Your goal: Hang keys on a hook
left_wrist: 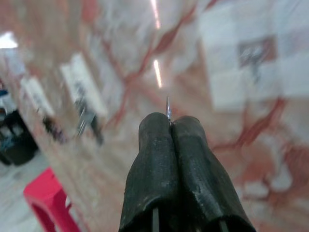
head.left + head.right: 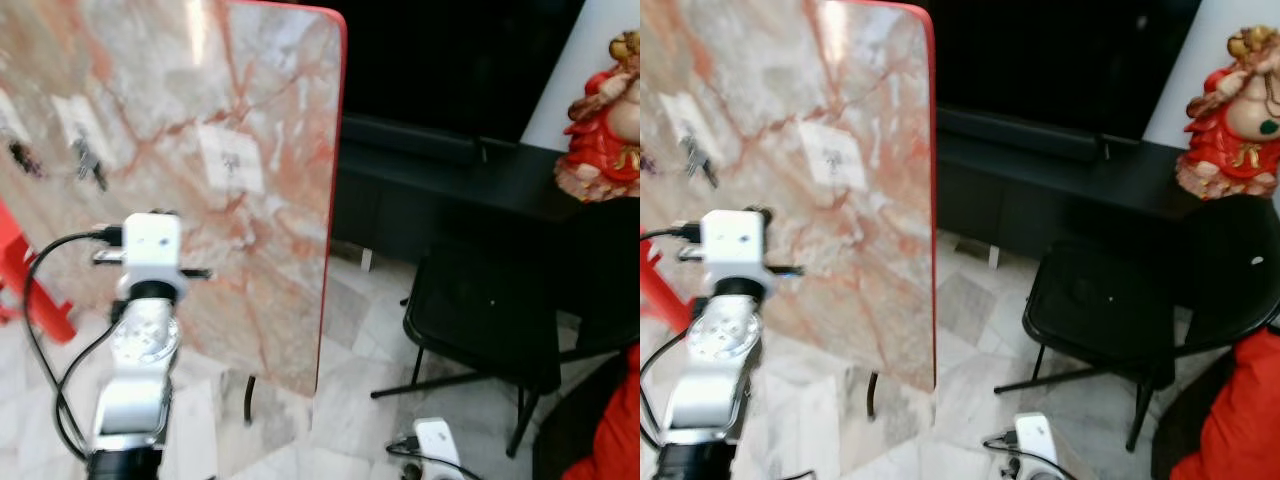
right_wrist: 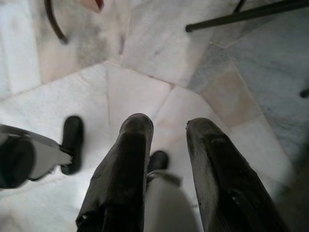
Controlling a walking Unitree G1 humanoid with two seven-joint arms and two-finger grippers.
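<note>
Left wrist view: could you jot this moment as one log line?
left gripper: shut on thin metal piece | facing: marble board | keys: hanging on board | right gripper: open, idle over floor

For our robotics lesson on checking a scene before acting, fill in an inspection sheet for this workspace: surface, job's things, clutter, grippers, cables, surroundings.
Surface: upright marble-patterned board with a red edge, standing on a pale tiled floor.
Job's things: white hook pads on the board; keys already hang from two; a thin metal sliver pokes out between the left fingertips, too small to identify.
Clutter: nothing seen.
Grippers: left gripper raised at the board, fingers pressed together; right gripper hangs low over the floor, fingers apart, empty.
Cables: black cable looping beside the left arm.
Surroundings: black chair, red figurine, dark cabinet, red stool.
</note>
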